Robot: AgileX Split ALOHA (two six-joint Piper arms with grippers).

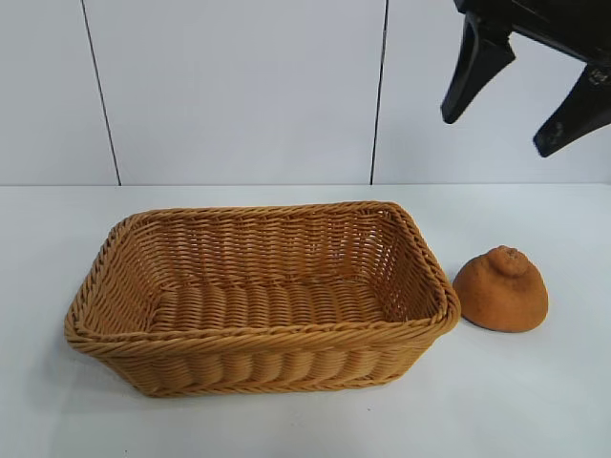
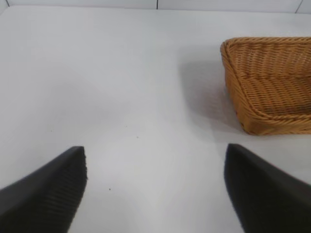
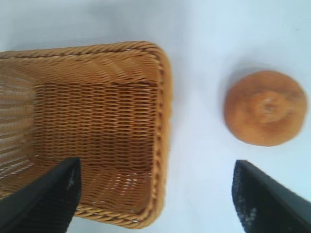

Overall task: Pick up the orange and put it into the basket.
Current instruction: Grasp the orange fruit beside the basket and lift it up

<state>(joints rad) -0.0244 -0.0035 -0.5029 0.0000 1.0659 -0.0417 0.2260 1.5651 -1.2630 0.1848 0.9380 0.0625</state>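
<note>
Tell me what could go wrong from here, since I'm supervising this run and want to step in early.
1. The orange sits right beside the basket wall, so a finger of the open right gripper descending on that side may hit or snag the braided rim.
2. The orange is dome-shaped with a knobby top; a grasp high on it could slip and send it rolling across the table.

- The basket [image 1: 258,353]: tan-golden brown, woven wicker, braided rim.
- The orange [image 1: 500,290], just beside the basket: dull orange-brown, matte.
- Table [image 1: 535,401] under the basket: white.
- Right gripper [image 1: 516,110] fingers: black.
</note>
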